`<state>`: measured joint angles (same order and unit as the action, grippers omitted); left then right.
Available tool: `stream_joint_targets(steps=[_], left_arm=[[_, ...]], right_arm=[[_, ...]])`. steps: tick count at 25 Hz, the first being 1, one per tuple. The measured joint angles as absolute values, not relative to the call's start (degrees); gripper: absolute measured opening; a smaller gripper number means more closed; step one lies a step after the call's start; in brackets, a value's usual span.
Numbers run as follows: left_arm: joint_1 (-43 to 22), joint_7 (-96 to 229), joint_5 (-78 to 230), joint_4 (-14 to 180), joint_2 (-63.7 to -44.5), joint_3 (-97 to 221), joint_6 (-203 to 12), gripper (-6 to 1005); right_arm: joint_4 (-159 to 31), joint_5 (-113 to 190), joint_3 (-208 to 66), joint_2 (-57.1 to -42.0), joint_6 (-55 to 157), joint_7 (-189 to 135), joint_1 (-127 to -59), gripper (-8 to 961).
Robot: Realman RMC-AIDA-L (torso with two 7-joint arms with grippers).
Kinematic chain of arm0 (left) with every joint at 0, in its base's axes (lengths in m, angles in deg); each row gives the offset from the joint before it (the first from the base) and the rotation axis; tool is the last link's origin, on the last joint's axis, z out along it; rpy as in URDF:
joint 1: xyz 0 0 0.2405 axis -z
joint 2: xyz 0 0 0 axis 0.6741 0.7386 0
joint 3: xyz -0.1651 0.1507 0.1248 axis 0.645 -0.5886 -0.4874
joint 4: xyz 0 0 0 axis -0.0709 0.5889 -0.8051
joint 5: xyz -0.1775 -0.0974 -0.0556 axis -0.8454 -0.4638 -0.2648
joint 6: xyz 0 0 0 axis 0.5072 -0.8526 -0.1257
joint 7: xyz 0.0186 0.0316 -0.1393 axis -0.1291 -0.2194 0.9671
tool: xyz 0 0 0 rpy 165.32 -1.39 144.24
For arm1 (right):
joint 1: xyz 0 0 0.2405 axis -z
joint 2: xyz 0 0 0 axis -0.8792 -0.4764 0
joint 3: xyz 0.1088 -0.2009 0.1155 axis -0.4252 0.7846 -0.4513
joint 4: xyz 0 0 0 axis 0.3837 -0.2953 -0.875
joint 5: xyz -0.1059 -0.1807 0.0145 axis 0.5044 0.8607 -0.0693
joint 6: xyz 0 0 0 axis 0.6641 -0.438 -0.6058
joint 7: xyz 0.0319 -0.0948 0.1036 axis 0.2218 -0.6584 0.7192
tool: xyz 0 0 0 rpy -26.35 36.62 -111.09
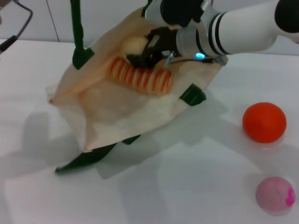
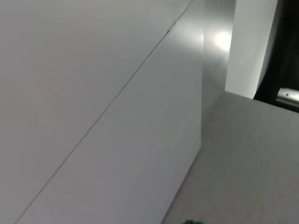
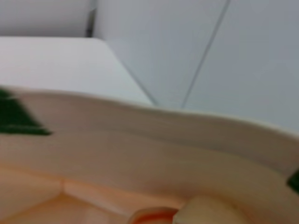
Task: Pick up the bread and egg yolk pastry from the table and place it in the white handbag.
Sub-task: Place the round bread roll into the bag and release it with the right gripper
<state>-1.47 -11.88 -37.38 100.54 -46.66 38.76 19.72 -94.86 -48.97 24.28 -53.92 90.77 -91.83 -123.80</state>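
The white handbag (image 1: 117, 112) lies on the table with its mouth held open; one dark green strap (image 1: 77, 32) runs up out of the head view. The striped bread (image 1: 140, 74) lies inside the bag. The pale egg yolk pastry (image 1: 133, 45) is inside the bag's mouth, just behind the bread, between the black fingers of my right gripper (image 1: 145, 49), which is closed on it. The right wrist view looks into the bag (image 3: 140, 154), with the bread's tip (image 3: 152, 216) and the pastry (image 3: 205, 211) at the edge. My left gripper is out of view; a scrap of green strap (image 2: 191, 221) shows in the left wrist view.
An orange ball (image 1: 264, 122) and a pink ball (image 1: 275, 193) sit on the white table (image 1: 187, 186) to the right of the bag. The bag's second green strap (image 1: 88, 158) lies flat on the table in front of it. A dark cable (image 1: 21, 23) hangs at the far left.
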Motion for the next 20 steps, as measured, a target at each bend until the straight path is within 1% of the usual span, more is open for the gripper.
stream_joint_targets(steps=[8,15,20], left_arm=[[-2.95,-11.46,-39.51,100.66,-46.01,38.87,20.1,114],[-4.6,-11.77,-40.92,100.81,-45.33,39.8,19.16,114],[-5.51,-12.16,-41.05,100.83,-45.19,40.82,16.9,113]], right_arm=[[-94.89,-48.91,24.36,-53.65,91.16,-91.72,-123.46,641],[-100.23,-48.94,19.91,-53.25,100.93,-95.59,-120.53,680],[-106.14,-48.94,13.55,-52.95,113.52,-100.49,-116.47,896]])
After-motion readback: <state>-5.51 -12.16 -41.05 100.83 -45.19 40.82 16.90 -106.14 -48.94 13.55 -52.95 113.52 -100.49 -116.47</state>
